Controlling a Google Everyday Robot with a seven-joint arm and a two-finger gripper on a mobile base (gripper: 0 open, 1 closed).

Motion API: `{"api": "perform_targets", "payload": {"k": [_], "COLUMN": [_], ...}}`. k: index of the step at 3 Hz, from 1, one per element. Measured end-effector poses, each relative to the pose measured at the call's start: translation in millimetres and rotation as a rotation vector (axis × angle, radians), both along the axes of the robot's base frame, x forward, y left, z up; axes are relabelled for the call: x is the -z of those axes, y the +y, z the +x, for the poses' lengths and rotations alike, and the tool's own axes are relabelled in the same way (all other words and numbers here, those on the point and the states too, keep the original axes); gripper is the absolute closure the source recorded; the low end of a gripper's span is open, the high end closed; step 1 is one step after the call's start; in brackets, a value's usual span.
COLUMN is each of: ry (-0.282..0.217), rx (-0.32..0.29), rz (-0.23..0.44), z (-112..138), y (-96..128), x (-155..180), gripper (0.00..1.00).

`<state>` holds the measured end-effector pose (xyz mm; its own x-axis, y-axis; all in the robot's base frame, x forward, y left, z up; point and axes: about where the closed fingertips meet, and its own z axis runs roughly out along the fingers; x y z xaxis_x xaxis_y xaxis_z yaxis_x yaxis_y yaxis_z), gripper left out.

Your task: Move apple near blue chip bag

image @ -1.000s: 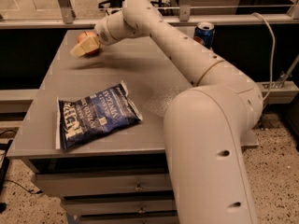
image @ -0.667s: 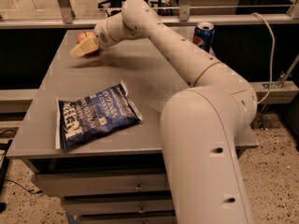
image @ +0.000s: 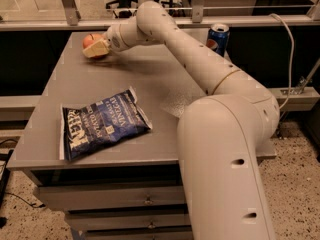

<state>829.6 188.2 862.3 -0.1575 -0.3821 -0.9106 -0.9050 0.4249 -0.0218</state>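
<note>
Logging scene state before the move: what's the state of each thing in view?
apple: far-left corner of table, at the gripper, apart from chip bag
gripper: at the apple
chip bag: flat, label up, near front edge
can: upright, far edge
drawers: shut

Small orange-red apple at tool tip, far back left; dark blue chip bag flat, front left, well apart.

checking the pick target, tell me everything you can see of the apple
The apple is small, round and orange-red, with smooth-looking skin; mostly its upper part shows. It is at the far left corner of the table, well apart from the blue chip bag. The gripper is right against its near side and hides much of its lower half. It rests on the table and is not lifted.
</note>
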Motion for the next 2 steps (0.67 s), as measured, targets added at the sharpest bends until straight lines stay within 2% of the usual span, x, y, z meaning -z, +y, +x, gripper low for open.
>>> {"api": "perform_targets", "payload": {"k": [1, 2], "ry": [-0.012, -0.047], "rx": [0.003, -0.012], "rz": [0.017, 0.059], "z": [-3.4, -15.8], "y": [-8.6, -19.4], "x": [-6.2, -27.5], "gripper": [0.60, 0.83]}}
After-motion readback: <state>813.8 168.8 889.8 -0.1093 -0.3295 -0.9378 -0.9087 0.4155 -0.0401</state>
